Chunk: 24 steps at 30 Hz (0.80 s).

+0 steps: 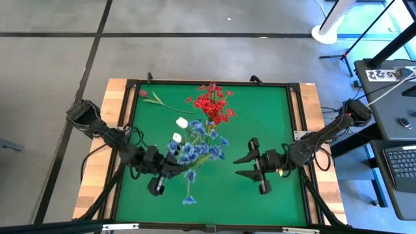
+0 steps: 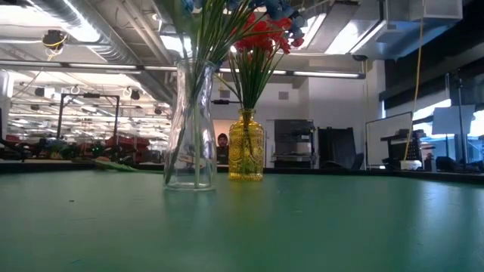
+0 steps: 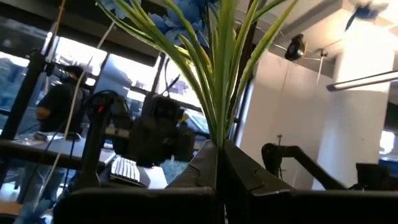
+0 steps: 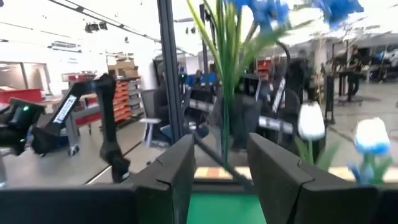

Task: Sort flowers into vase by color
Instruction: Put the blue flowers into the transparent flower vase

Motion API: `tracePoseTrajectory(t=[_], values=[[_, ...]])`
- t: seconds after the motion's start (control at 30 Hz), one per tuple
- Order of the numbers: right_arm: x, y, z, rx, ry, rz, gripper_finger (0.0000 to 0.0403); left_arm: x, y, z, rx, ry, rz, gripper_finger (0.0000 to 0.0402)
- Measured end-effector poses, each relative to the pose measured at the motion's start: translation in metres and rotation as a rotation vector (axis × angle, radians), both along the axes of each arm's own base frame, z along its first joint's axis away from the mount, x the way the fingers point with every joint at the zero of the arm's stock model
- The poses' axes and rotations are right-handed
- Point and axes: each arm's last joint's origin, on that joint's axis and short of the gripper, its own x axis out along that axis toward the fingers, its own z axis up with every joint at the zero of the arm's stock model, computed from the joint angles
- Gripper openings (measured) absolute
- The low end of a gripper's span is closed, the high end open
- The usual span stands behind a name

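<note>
Left gripper (image 1: 170, 170) is closed on thin green stems of the blue flowers (image 1: 195, 151), up in the air, higher than the clear glass vase (image 2: 189, 125). Right gripper (image 1: 246, 166) stands open and empty, also higher than that vase. We see red flowers (image 1: 213, 106) in the yellow textured vase (image 2: 246, 145) behind it. We can read no writing on them.

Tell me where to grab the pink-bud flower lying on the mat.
Take the pink-bud flower by its bare green stem, straight from above, fingers across it: it lies flat and alone on the mat. The right gripper is open; the left gripper holds blue flowers.
</note>
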Motion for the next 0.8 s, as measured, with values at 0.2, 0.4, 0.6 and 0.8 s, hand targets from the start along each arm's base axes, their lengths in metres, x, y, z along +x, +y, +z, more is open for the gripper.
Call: tracePoseTrajectory(t=[0.2, 0.4, 0.6, 0.8], values=[[0.024, 0.005, 0.019, -0.011, -0.04, -0.036, 0.0154, 0.0, -0.001, 0.0, -0.014, 0.004, -0.025, 0.0], [0.056, -0.003, 0.022, 0.016, -0.025, -0.033, 0.0196, 0.002, -0.007, 0.002, 0.014, 0.033, -0.035, 0.0], [0.094, -0.004, 0.021, 0.026, 0.006, 0.026, 0.0245, 0.013, -0.006, 0.0, 0.04, 0.129, 0.033, 0.0], [0.113, 0.006, 0.024, -0.03, 0.031, 0.064, 0.0268, 0.014, -0.005, 0.0, 0.018, 0.155, 0.097, 0.0]])
